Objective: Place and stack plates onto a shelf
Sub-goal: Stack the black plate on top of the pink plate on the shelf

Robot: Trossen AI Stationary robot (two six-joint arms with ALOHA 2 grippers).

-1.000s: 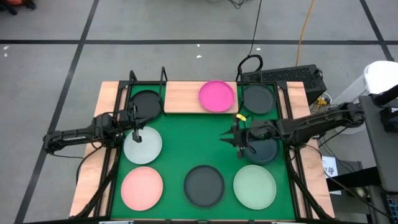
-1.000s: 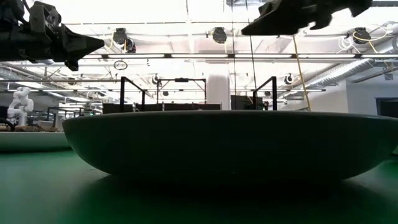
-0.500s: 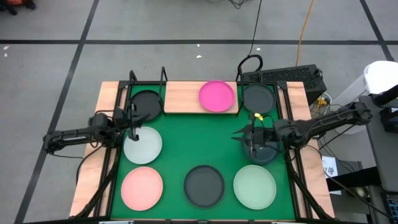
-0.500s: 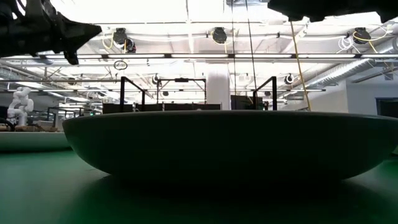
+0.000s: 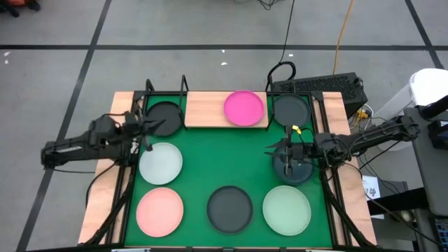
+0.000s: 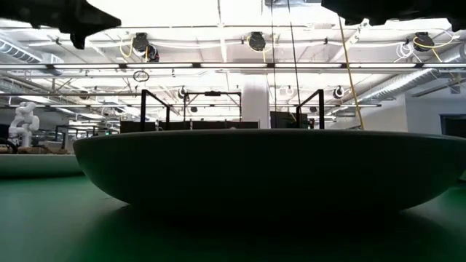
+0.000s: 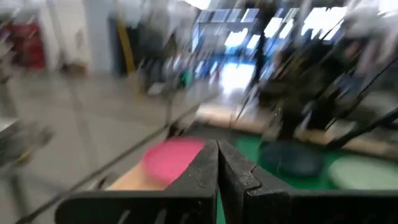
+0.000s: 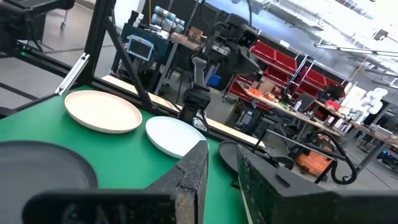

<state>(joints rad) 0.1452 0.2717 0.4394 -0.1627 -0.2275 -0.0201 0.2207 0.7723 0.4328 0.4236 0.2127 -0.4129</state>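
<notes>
Several round plates lie flat on the green mat (image 5: 224, 164): whitish (image 5: 159, 162), pale pink (image 5: 159, 210), dark (image 5: 229, 208), mint green (image 5: 287, 210), dark grey-teal (image 5: 297, 171), black (image 5: 164, 115) and another dark one (image 5: 290, 110). The hot pink plate (image 5: 243, 108) rests on the wood shelf (image 5: 206, 110). My left gripper (image 5: 148, 128) is shut and hovers over the black plate; its fingers meet in the wrist view (image 7: 217, 155). My right gripper (image 5: 273, 149), with a narrow gap between its fingers (image 8: 222, 158), hangs over the dark grey-teal plate's left rim.
Black metal frame bars (image 5: 143, 94) stand at the mat's far corners and run along both its sides. A cable loop (image 5: 280, 70) and a dark box (image 5: 329, 87) sit beyond the far right corner. In the low view the dark plate (image 6: 269, 167) fills the foreground.
My left gripper has drawn back from above the whitish plate toward the table's left and far edges, rising. My right gripper has moved toward the right edge, from the mat's middle to above the dark grey-teal plate, also rising. No plate has moved.
</notes>
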